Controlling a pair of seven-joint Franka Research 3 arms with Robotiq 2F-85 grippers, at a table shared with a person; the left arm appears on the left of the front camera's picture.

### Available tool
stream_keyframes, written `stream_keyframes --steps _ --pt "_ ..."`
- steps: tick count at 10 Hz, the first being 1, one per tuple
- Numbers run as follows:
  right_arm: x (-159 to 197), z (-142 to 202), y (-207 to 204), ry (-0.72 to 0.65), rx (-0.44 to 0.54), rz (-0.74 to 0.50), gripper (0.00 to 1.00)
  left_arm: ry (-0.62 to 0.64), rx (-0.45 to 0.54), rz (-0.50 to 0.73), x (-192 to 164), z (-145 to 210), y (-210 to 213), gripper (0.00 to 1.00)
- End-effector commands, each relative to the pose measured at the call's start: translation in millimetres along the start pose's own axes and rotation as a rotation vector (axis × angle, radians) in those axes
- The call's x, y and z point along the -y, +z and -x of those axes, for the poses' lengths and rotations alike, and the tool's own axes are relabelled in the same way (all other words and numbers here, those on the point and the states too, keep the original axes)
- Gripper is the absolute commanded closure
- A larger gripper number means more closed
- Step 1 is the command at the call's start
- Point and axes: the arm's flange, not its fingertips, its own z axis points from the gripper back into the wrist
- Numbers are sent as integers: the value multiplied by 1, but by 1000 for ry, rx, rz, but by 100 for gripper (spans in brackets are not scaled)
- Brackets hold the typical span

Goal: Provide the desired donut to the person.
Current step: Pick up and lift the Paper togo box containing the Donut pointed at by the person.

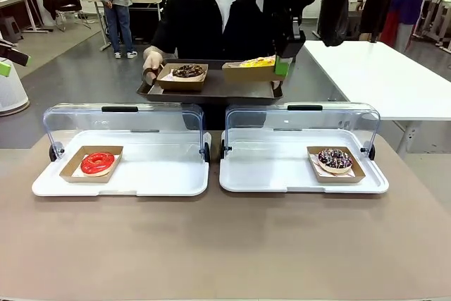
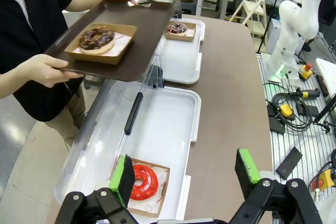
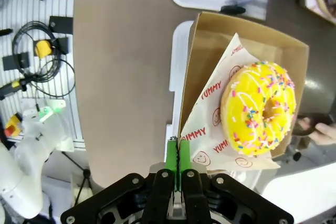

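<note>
Brown tabletop (image 1: 225, 244), nearest the robot: bare surface in front of two white plastic display trays, each with its clear hinged dome lid swung up at the back. Left white tray (image 1: 141, 181): one open brown cardboard box holding a red-glazed ring donut (image 1: 97, 163), set toward the tray's left end. Right white tray (image 1: 282, 177): one open cardboard box holding a chocolate donut with coloured sprinkles (image 1: 335, 159), set toward the tray's right end. Left gripper (image 2: 185, 174), wrist view: black fingers with green pads standing wide apart, nothing between them, held high up, out past the left tray's left end. Right gripper (image 3: 176, 163), wrist view: green pads pressed together on the rim of a brown cardboard box (image 3: 247, 85); inside, on printed "YUMMY" paper, lies a yellow-iced ring donut with white drizzle and coloured sprinkles (image 3: 260, 109). Front view: this box is held up past the right tray's lid, over the right end of a dark brown rectangular serving tray (image 1: 211, 88). Serving tray: held level in both hands by the person in a loose black short-sleeved shirt (image 1: 204, 26) at the far side; it carries a cardboard box with a chocolate-glazed donut (image 1: 188, 71) on its left part. Whether the yellow donut's box touches the serving tray cannot be told.
</note>
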Motion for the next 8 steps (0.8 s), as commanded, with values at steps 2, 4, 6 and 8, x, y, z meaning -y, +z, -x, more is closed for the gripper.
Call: stream_keyframes --steps 2,4,6,8 --pt "-9 1 4 22 4 14 100 10 2 -1 2 -1 1 0" --pt "-9 1 4 22 4 14 100 10 2 -1 2 -1 1 0" --pt "-9 1 4 22 4 14 100 10 2 -1 2 -1 1 0" --pt "-9 1 4 22 4 14 100 10 2 -1 2 -1 1 0"
